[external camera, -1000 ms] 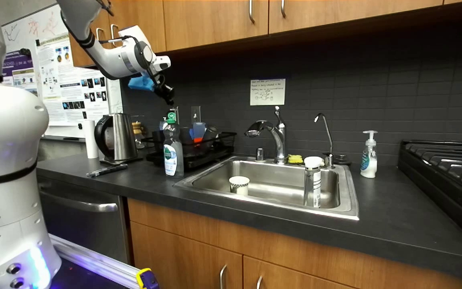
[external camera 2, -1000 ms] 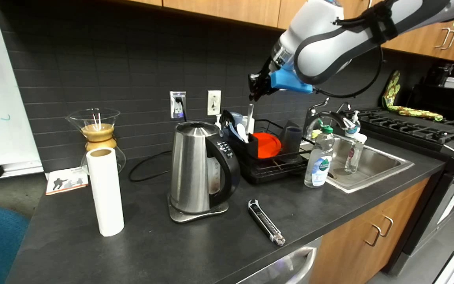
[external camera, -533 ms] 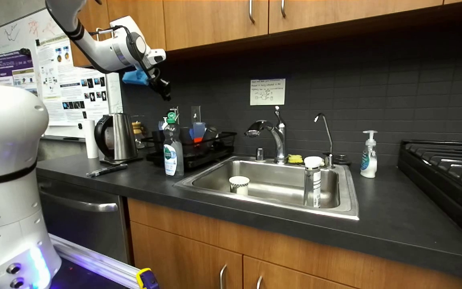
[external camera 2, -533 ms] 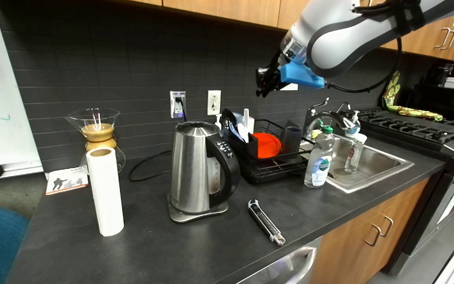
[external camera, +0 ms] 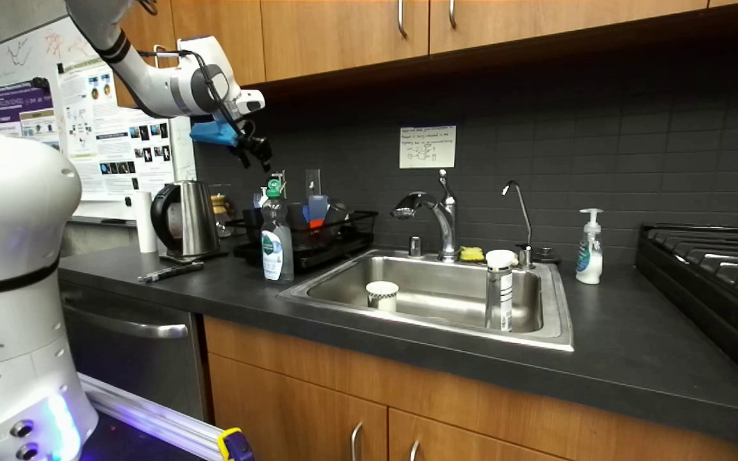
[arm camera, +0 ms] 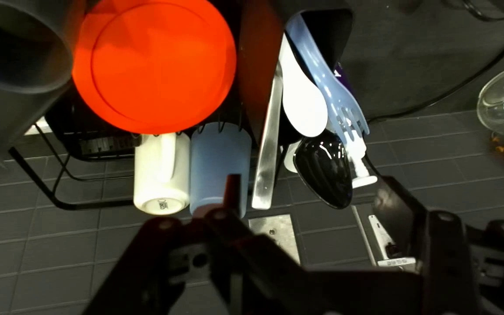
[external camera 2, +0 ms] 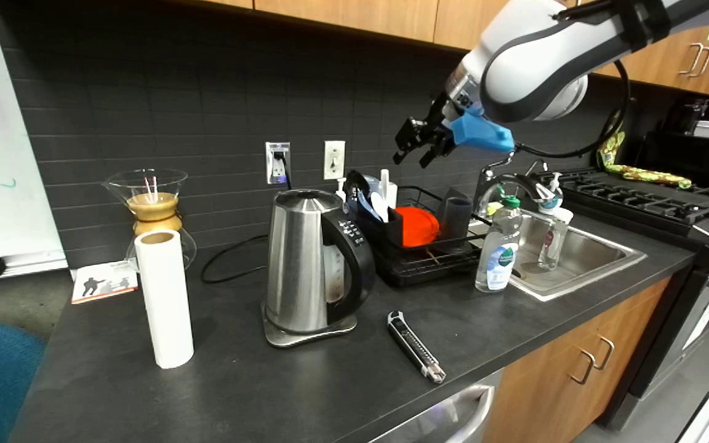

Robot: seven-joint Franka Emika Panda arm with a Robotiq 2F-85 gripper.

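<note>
The gripper [external camera 2: 410, 162] is hanging over the dish rack [external camera 2: 416, 274], jaws standing well apart, holding nothing; the utensils [arm camera: 306, 103] are leaning in the rack's black caddy [external camera 2: 394, 229] below it. Any lowering here is probably calling for a slow, straight line, without snagging neighbours. Wrist view is showing one black spoon [arm camera: 326, 175], at least one white spoon [arm camera: 309, 116], one blue fork [arm camera: 322, 74], one silver handle [arm camera: 264, 181], one red plate [arm camera: 155, 65], one white mug [arm camera: 158, 188], one blue cup [arm camera: 221, 162].

In an exterior view, white base [external camera: 26, 307] stands upright at near left, its light [external camera: 60, 419] glowing; arm [external camera: 173, 89] sits high, sloping down to the right as far as the wrist [external camera: 248, 102]. Pincer [external camera: 257, 166] tilted downward; fingers [arm camera: 403, 218] spread well apart, confirmed in the wrist view
</note>
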